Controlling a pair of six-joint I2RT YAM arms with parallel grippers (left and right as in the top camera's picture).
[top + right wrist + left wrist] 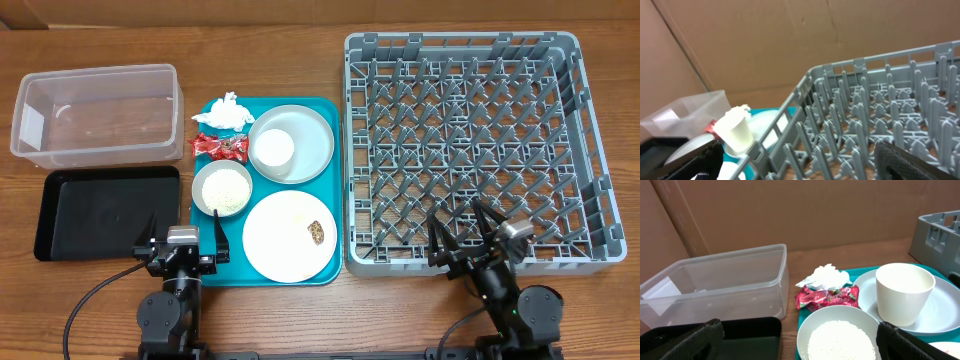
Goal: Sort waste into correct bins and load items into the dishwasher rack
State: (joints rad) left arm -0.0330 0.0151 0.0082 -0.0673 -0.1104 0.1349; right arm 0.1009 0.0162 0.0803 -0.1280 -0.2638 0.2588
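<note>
Currently — left gripper (184, 236) agape, straddling teal tray (322, 108) edge | right gripper (463, 231) agape over rack (400, 266) near rim

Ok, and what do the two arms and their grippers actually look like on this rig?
Both arms are black, with rounded joint housings. Each wrist carries a small silver-grey block. The left gripper and right gripper each have two slim, tapering black fingers with a matte, slightly rough surface. A thin black cable trails from each base. No markings are legible.
</note>
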